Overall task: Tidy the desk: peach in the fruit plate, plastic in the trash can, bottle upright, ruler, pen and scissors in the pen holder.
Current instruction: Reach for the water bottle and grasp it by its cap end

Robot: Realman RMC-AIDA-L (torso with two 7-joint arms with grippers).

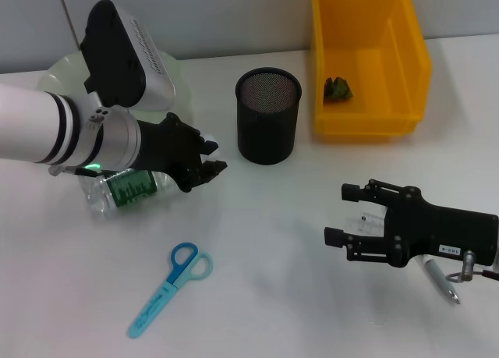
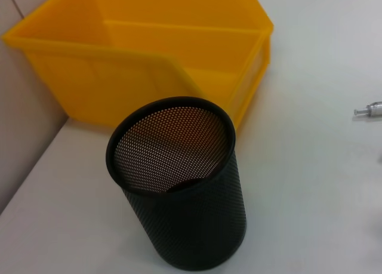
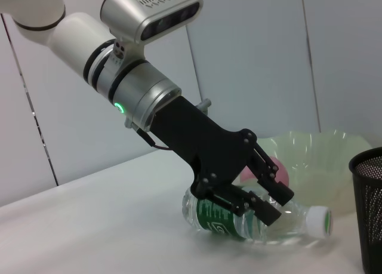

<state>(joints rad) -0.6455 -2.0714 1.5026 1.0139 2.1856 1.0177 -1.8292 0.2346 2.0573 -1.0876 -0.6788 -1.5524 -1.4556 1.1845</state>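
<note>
the left gripper (image 1: 209,161) hangs with its fingers starting to open just over the bottle (image 1: 125,190), which lies on its side before the plate (image 1: 58,73), so it seems ready to grasp it and stand it up. the scissors (image 1: 168,288) lie near the front edge with free table around. the holder (image 1: 267,115) stands in the middle. the right gripper (image 1: 343,214) is open above the pen (image 1: 438,278).
</note>
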